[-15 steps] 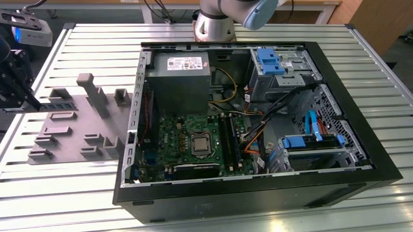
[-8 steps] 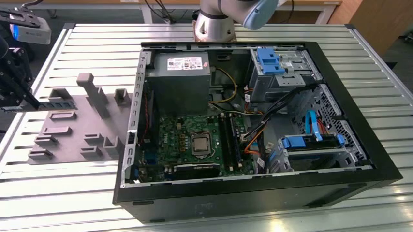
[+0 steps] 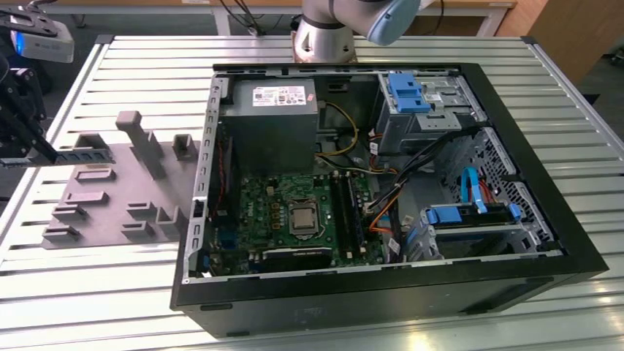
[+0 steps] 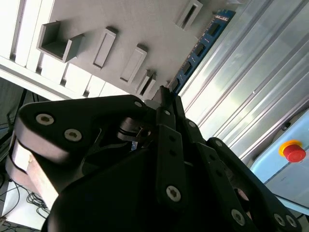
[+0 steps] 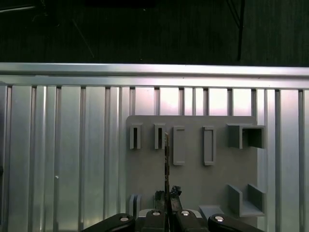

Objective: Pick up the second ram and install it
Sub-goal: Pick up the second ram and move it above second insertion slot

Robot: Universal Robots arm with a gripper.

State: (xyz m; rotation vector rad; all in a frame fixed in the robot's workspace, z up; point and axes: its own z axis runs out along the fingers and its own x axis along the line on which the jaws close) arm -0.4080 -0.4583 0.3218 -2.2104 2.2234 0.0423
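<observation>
My gripper (image 3: 41, 152) hangs at the exterior view's far left, above the left edge of the grey holder tray (image 3: 117, 194). It is shut on the second ram (image 3: 76, 154), which sticks out level from the fingers toward the exterior view's right. In the second wrist view the blue stick with black chips (image 4: 199, 47) runs out from the closed black fingertips (image 4: 166, 96), clear of the tray. The first wrist view shows the ram edge-on (image 5: 166, 159) above the tray's slots (image 5: 178, 145), held by the gripper (image 5: 167, 195). The green motherboard (image 3: 283, 212) with its long black slots (image 3: 343, 208) lies inside the open case.
The open black computer case (image 3: 390, 292) fills the middle of the slatted metal table (image 3: 117, 292). Inside are a grey power-supply box (image 3: 275, 124), blue drive brackets (image 3: 408, 91) and cables. The tray's upright posts (image 3: 146, 142) stand near the gripper. A red button (image 4: 293, 151) sits beyond the table.
</observation>
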